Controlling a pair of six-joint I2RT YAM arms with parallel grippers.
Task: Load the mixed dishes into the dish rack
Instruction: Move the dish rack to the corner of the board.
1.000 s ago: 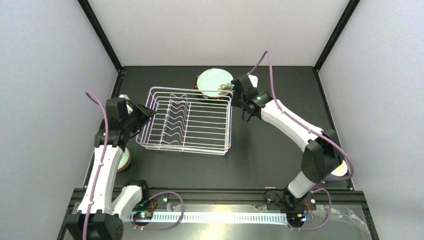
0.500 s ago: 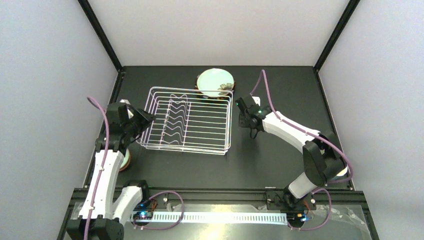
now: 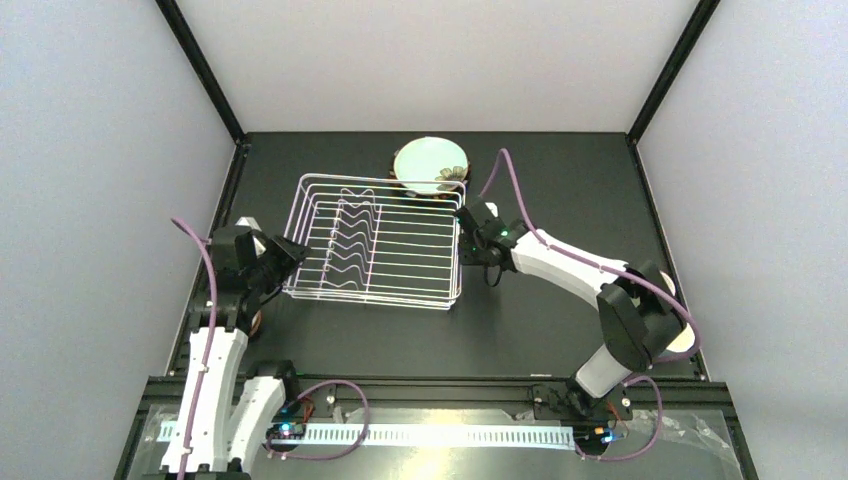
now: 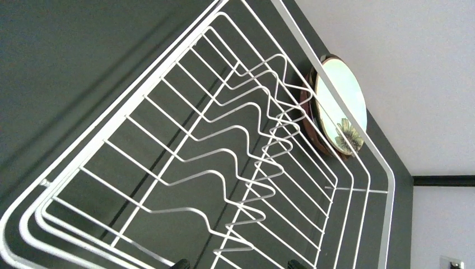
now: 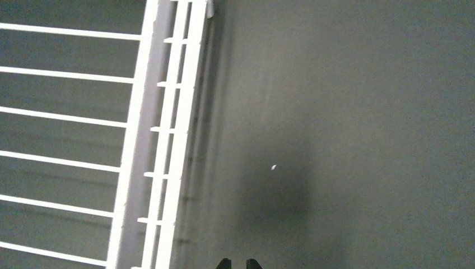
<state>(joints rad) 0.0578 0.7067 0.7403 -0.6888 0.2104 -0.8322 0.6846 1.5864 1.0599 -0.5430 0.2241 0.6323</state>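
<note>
Tabletop (image 3: 540, 330), matte black, carries dish rack (image 3: 370, 298) between pale walls (image 3: 90, 150).

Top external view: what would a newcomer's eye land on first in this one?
The white wire dish rack stands in the middle of the dark table, with no dishes in it. Just behind its far right corner sits the mint-green flowered plate. The two arms flank the rack: the left tool is open at its left wall, and the right tool is just outside its right wall.
</note>
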